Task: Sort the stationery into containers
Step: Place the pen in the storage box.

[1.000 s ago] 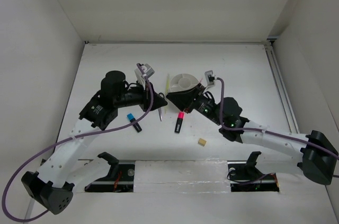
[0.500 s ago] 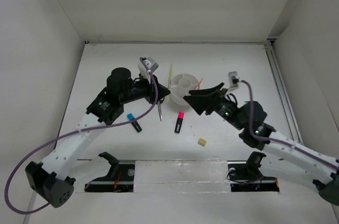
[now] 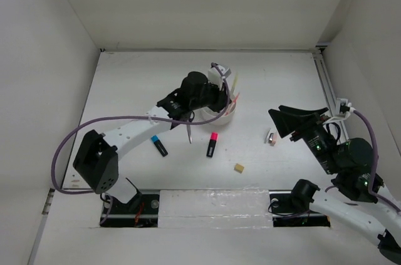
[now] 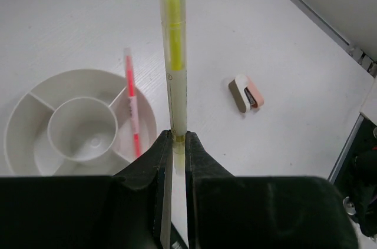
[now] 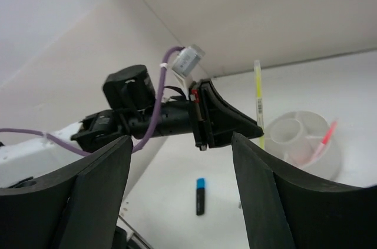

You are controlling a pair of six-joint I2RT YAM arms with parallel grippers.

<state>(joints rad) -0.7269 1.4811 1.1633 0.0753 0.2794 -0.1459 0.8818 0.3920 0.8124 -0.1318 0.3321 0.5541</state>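
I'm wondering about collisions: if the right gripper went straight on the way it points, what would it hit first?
Probably the left gripper, shut on the thin yellow pen near the round white plastic organiser. It lies straight ahead of the open right gripper, though depth is unclear.

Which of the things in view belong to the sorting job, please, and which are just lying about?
Job in hand: white organiser; yellow pen, held in the left end effector; red pen, already in the organiser; pink-capped highlighter; blue-capped highlighter; pink stapler; tan eraser.

Not part of it: purple cable; side rail. Both belong to the rig.
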